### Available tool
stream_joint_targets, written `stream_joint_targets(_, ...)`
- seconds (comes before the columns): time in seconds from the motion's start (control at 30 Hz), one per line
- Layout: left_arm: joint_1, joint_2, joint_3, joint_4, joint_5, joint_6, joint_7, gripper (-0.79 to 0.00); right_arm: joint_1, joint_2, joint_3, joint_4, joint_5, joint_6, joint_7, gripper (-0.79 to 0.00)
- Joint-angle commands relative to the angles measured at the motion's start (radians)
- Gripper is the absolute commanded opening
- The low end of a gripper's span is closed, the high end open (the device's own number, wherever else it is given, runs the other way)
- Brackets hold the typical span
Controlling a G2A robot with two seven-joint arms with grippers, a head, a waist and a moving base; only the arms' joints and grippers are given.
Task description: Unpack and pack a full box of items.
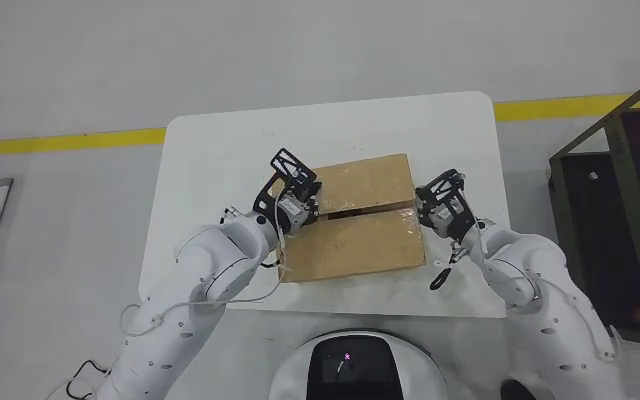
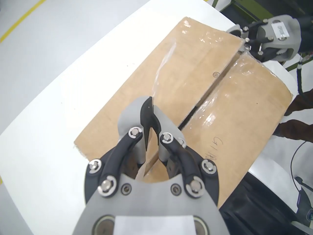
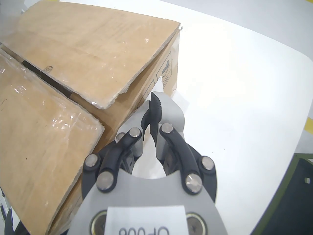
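A brown cardboard box (image 1: 355, 215) lies on the white table (image 1: 220, 170), its two top flaps folded down with a dark gap (image 1: 365, 208) between them. Shiny tape remnants cover the flaps (image 2: 220, 123). My left gripper (image 1: 300, 195) hovers over the box's left end near the gap, its fingers shut with nothing between them (image 2: 149, 108). My right gripper (image 1: 440, 205) sits just off the box's right end, beside the side wall (image 3: 168, 74), and is shut on a thin, pale pointed piece. The box's contents are hidden.
A dark green metal rack (image 1: 600, 200) stands off the table's right side. A yellow floor line (image 1: 80, 140) runs behind the table. Bare table surface lies behind and left of the box (image 2: 61, 86).
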Motion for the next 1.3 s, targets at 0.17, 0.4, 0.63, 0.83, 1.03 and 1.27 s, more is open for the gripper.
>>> stream_joint_targets(0.17, 0.028, 0.002, -0.061, -0.037, 0.019, 0.079, 0.039, -0.785, 0.001, -0.002, -0.009, 0.004, 0.009, 0.006, 0.007, -0.785)
stream_joint_targets(0.4, 0.068, 0.003, -0.089, -0.066, 0.046, 0.116, 0.059, -0.785, 0.010, -0.005, -0.021, 0.006, 0.017, 0.010, 0.012, -0.785)
stream_joint_targets(0.63, 0.097, -0.002, -0.040, -0.081, 0.042, 0.074, 0.046, -0.785, 0.016, -0.008, -0.034, 0.003, 0.021, 0.014, 0.019, -0.785)
stream_joint_targets(0.83, 0.078, -0.011, 0.021, -0.048, 0.052, 0.051, 0.034, -0.773, 0.021, -0.010, -0.041, 0.005, 0.020, 0.021, 0.024, -0.785)
stream_joint_targets(1.03, 0.062, -0.018, 0.053, -0.020, 0.062, 0.033, 0.017, -0.785, 0.029, -0.012, -0.045, 0.016, 0.017, 0.040, 0.045, -0.785)
stream_joint_targets(1.27, 0.073, -0.019, 0.059, -0.034, 0.048, 0.002, -0.015, -0.662, 0.040, -0.015, -0.056, 0.029, 0.020, 0.045, 0.049, -0.785)
